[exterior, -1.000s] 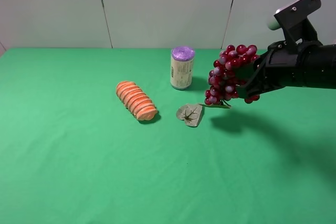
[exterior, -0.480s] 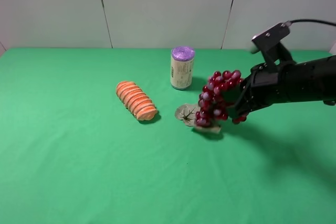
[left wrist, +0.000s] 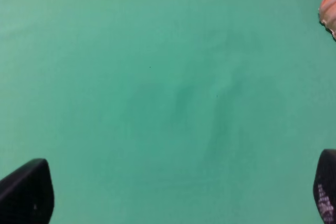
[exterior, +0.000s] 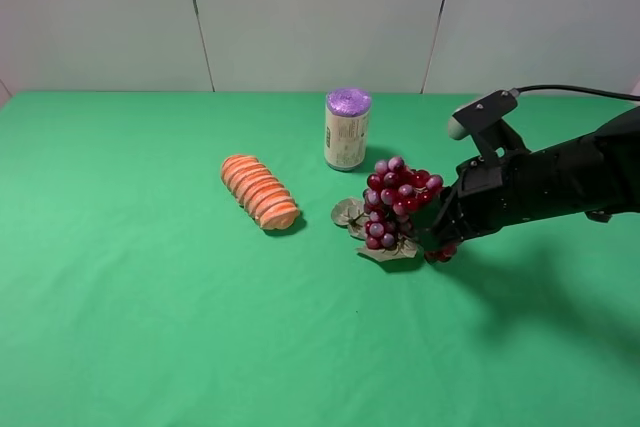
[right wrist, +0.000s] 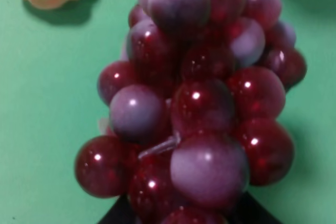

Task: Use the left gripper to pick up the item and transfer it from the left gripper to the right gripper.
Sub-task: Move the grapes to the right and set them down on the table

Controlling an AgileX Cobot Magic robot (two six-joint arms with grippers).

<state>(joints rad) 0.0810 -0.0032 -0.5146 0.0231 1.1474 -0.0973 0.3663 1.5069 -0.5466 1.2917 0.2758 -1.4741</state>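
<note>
While the right tool (exterior: 432, 239) clamps the grapes (exterior: 395, 205), only the left wrist view shows the left tool's wide-spread fingertips (left wrist: 26, 198)

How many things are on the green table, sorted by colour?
Red and purple: 1, the grape bunch
Orange: 1, the ribbed roll
Purple-topped: 1, the can
Total: 3

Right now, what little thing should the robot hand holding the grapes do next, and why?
Probably open its jaws and let go. The right gripper is shut on the grapes, and in the high view the bunch looks down on the green table by a loose leaf. The left gripper, open, holds nothing.
</note>
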